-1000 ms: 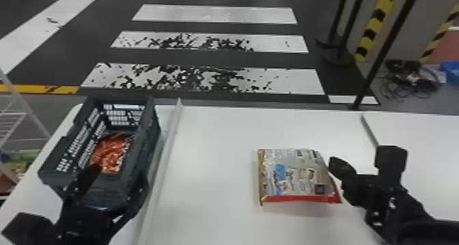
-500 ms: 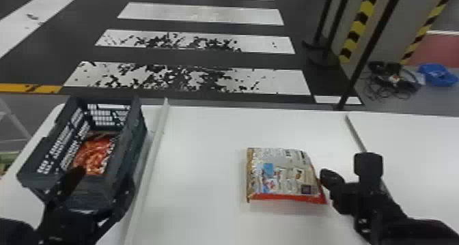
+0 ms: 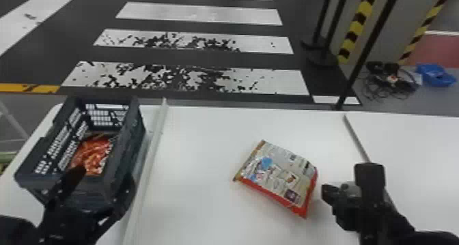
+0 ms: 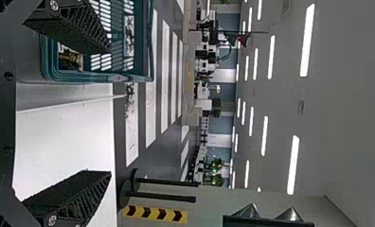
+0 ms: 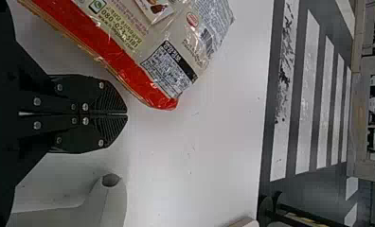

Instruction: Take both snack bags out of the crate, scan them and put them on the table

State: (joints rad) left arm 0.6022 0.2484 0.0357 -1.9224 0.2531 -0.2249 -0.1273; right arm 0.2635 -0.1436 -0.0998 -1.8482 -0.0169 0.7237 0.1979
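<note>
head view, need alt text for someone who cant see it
A snack bag lies on a white table, with the right gripper just to its right. At left, a second, red bag sits in a dark crate, with the open left gripper at the crate's near end. Beyond is dark floor with worn white stripes.

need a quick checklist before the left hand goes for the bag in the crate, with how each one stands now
1. Red plastic snack bag inside the dark slatted plastic crate: ok
2. Left black two-fingered hand open and empty: ok
3. Left hand around that bag: not ok, grips nothing
4. Silver-and-red snack bag flat on the white table: ok
5. Right black hand shut, not gripping the table bag: ok
6. Table bag scanned: cannot tell
</note>
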